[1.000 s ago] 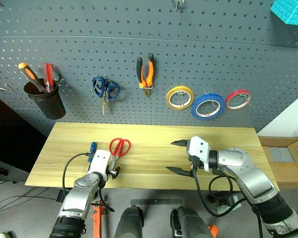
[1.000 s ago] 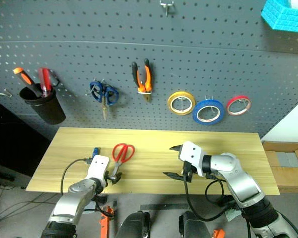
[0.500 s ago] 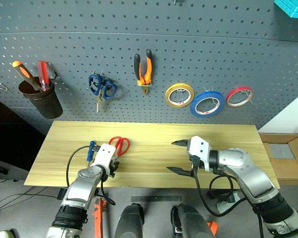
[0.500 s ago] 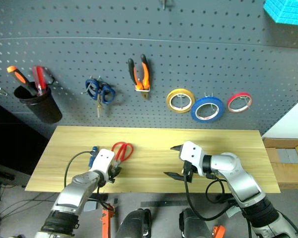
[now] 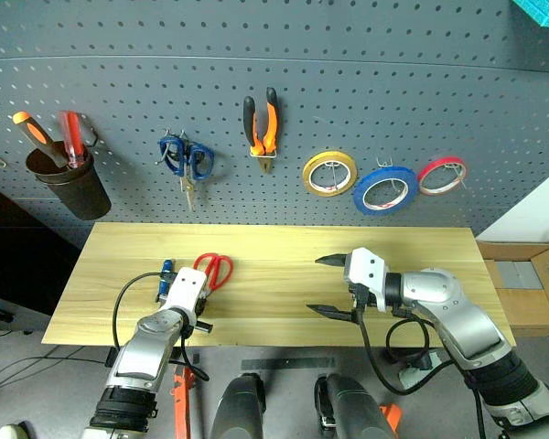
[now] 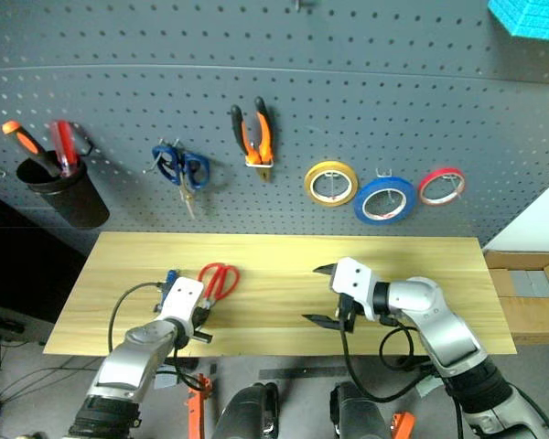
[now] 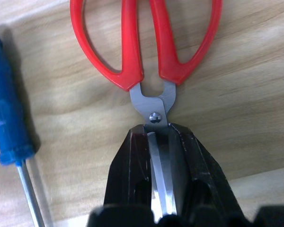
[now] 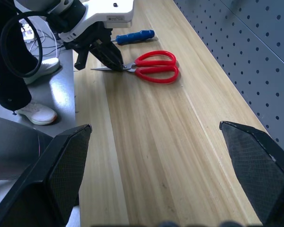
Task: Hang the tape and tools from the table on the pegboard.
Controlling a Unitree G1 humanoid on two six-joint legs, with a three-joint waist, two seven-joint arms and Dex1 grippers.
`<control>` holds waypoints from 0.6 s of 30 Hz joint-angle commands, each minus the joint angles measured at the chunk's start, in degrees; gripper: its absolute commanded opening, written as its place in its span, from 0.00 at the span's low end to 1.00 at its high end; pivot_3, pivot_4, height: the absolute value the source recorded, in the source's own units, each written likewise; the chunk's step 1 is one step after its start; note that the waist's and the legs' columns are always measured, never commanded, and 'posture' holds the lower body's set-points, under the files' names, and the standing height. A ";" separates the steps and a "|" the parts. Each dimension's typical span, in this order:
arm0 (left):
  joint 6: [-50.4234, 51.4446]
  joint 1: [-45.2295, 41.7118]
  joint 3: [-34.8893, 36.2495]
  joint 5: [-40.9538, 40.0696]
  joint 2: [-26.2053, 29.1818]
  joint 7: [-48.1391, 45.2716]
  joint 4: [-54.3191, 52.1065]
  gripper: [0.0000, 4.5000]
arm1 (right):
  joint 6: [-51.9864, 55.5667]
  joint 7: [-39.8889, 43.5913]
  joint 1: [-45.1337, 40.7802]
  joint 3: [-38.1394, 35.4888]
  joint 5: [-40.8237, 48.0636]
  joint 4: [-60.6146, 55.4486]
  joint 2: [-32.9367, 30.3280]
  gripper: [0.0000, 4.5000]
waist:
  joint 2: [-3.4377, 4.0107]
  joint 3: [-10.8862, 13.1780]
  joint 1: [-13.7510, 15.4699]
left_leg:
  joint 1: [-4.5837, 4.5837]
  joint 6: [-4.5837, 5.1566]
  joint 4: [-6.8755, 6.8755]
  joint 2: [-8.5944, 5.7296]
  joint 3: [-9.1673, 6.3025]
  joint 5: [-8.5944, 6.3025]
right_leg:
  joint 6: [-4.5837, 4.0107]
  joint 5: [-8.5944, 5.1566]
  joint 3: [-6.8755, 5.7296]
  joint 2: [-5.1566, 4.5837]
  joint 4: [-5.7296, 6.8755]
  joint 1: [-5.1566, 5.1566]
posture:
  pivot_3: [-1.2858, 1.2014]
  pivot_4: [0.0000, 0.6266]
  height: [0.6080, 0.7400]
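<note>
Red-handled scissors [image 5: 214, 267] lie flat on the light-wood table [image 5: 421, 247], near its front left. My left gripper [image 7: 158, 137] is shut on the silver blades just below the pivot screw, with the red handles pointing away from it. Over the table's middle, my right gripper [image 5: 317, 285] stands wide open with nothing between its fingers. It points left toward the scissors [image 8: 154, 68]. On the dark grey pegboard [image 5: 393, 82] hang the blue tape [image 5: 384, 190] and the orange-and-black pliers [image 5: 263, 128].
A blue-handled screwdriver [image 5: 166, 277] lies just left of the scissors. On the pegboard hang blue scissors [image 5: 186, 160], a yellow roll [image 5: 328, 175], a red roll [image 5: 440, 176] and a black cup [image 5: 69, 187] holding screwdrivers. A cardboard box [image 5: 522, 293] sits beyond the table's right end.
My left gripper was open around the scissors' blades and has shut on them. The right arm has kept still. The camera view has shifted slightly.
</note>
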 commanded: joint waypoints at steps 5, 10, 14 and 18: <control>-0.23 4.40 3.23 -1.80 -4.49 2.12 -7.61 0.06 | -1.01 1.15 -0.66 -2.13 1.55 -2.13 -0.86 1.00 | -0.07 0.04 0.07 | 0.00 -0.03 -0.16 -0.01 0.00 0.00 | 0.03 -0.02 -0.01 -0.01 -0.05 -0.04 | 0.55 0.39 1.00; 0.80 4.68 3.60 -1.39 -5.49 3.71 -10.50 0.06 | -1.68 1.13 -0.36 -2.57 1.18 -2.06 -1.00 1.00 | -0.14 0.06 0.07 | 0.00 -0.04 -0.18 -0.01 -0.01 0.00 | 0.06 -0.03 -0.02 -0.01 -0.05 -0.04 | 0.55 0.36 1.00; -0.91 5.85 4.46 -2.47 -7.72 5.25 -17.47 0.06 | -2.23 0.67 -0.33 -3.91 1.52 -2.52 -1.39 1.00 | -0.17 0.04 0.08 | -0.02 -0.05 -0.18 -0.02 -0.01 0.00 | 0.06 -0.03 -0.02 -0.01 -0.06 -0.04 | 0.56 0.33 1.00; -1.99 10.55 3.64 -2.82 -10.30 6.15 -25.37 0.06 | -3.38 -0.70 1.54 -6.55 2.19 -4.01 -1.62 1.00 | -0.29 -0.09 0.07 | -0.04 -0.10 -0.18 -0.03 0.00 -0.02 | 0.07 -0.03 -0.01 -0.01 -0.09 -0.05 | 0.56 0.30 1.00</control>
